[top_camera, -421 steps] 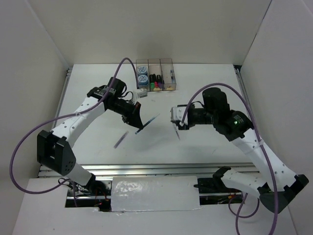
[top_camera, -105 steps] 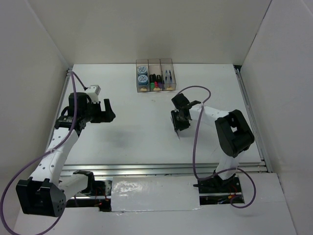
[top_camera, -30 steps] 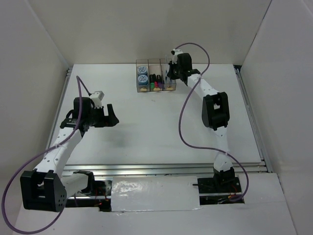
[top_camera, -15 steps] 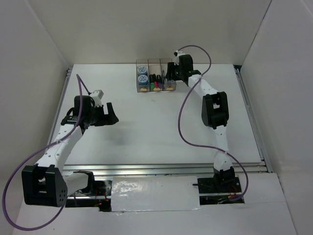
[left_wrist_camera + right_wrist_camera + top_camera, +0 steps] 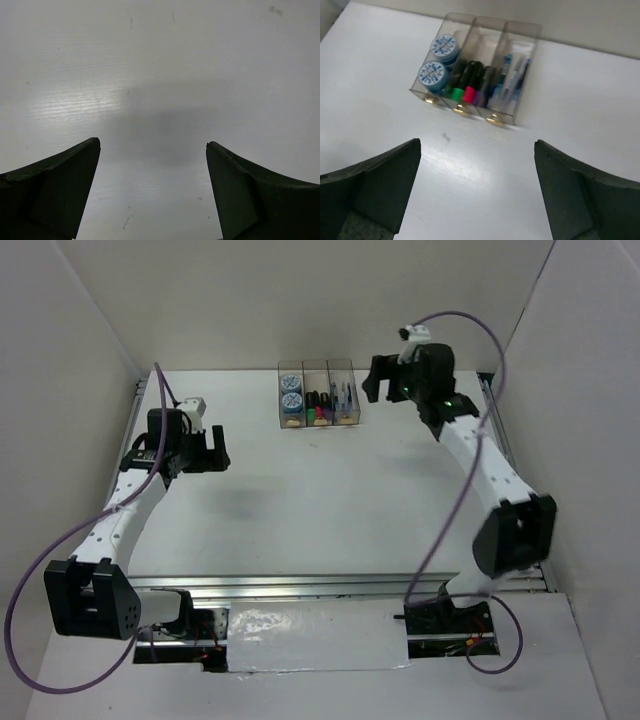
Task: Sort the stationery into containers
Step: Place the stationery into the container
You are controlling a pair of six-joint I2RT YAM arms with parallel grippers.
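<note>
In the overhead view the three joined boxes (image 5: 315, 392) are seen at the far edge of the table (image 5: 330, 510), and their contents, though small there, can be told apart. The right wrist view makes them plain. Two tape rolls (image 5: 438, 61) are set one behind the other in the left box, highlighters (image 5: 468, 80) with green and pink caps are laid in the middle box, and pens (image 5: 514, 75) are laid in the right box. In the left wrist view only the table surface and a soft shadow are shown between the fingers. The left gripper (image 5: 152, 145) is held spread wide, gripping nothing, above the left side of the table and well apart from the boxes, its arm bent at the elbow. The right gripper (image 5: 476, 143) is likewise spread wide with nothing pinched. It is raised just to the right of the boxes and turned toward them, its arm stretched far along the right side.
</note>
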